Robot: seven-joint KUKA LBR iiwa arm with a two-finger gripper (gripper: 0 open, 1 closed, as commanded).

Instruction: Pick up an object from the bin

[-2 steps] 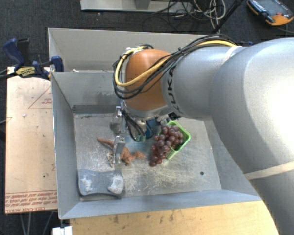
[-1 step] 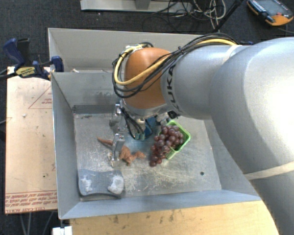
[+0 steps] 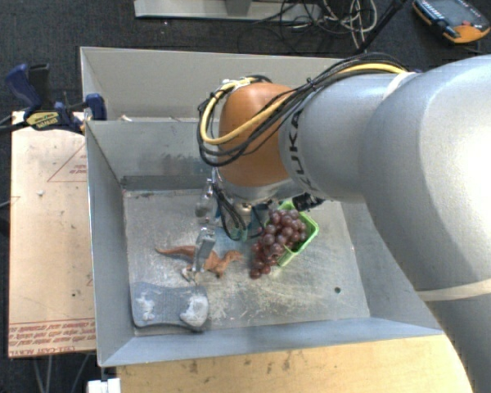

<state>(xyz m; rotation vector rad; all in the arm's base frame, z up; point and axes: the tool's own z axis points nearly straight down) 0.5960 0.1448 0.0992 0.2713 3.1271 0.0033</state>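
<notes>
— The arm (image 3: 409, 154) sits closest, coming in from the view's right. Where is its end effector (image 3: 200, 262)?

— Low over the bin's (image 3: 106, 244) middle, right at an orange lizard toy (image 3: 175, 252). How far open it is cannot be told, nor whether it has hold of anything.

— And around it?

— Grapes (image 3: 272, 242) in a green basket (image 3: 308, 229) just beside, and a grey rag (image 3: 159, 305) nearer the front. It would do best centred across the toy's thin body, clear of the rag, before closing.

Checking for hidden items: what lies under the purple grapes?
A green basket, its rim showing right of the grapes. Its inside and whatever lies beneath are covered.
</notes>
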